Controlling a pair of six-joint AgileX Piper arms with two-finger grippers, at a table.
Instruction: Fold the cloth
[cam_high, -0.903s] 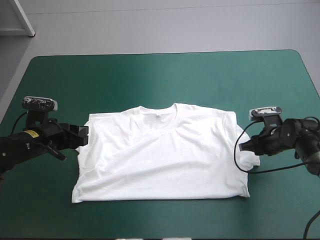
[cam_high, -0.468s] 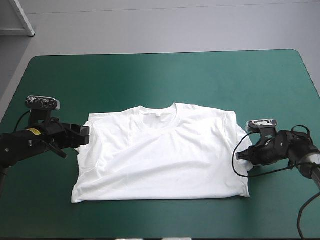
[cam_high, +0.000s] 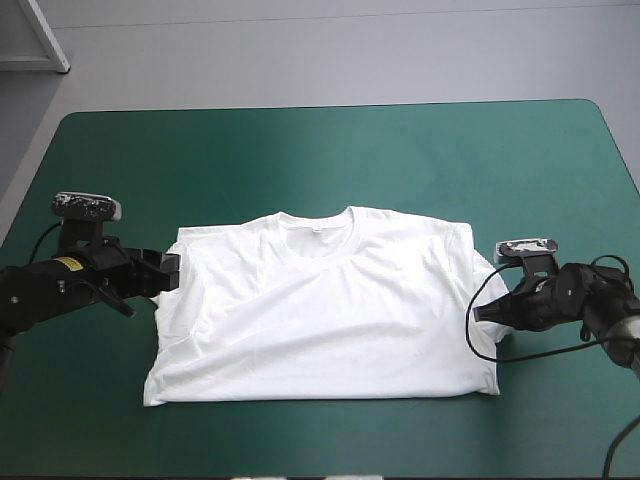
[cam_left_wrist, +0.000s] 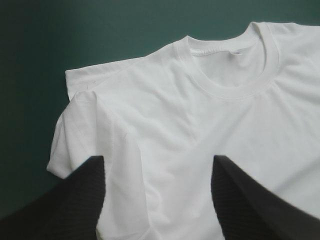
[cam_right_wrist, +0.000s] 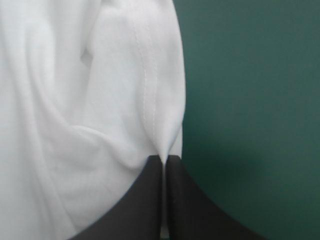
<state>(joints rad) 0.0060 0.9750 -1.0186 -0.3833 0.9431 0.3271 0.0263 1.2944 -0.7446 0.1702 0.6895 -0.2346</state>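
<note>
we have the t-shirt (cam_high: 320, 305) lying spread flat, front up, on the middle of the table (cam_high: 330, 150), a little closer to the near edge than to the far one, with its collar (cam_high: 316, 225) toward the far edge. our right gripper (cam_high: 492, 312) sits at the side of the t-shirt that faces the table's right edge, its black fingers all but closed with the hem of the sleeve (cam_right_wrist: 150, 100) pinched between them. our left gripper (cam_high: 168, 272) is at the opposite side, fingers wide apart over the other sleeve and shoulder, holding nothing. we judge this to be the start of the right sleeve's fold, the left sleeve being folded in already. next, we think, the right gripper must lift its sleeve edge while the left one waits. then the right one can carry the sleeve inward, pulling evenly so the cloth neither drags nor bunches.
</note>
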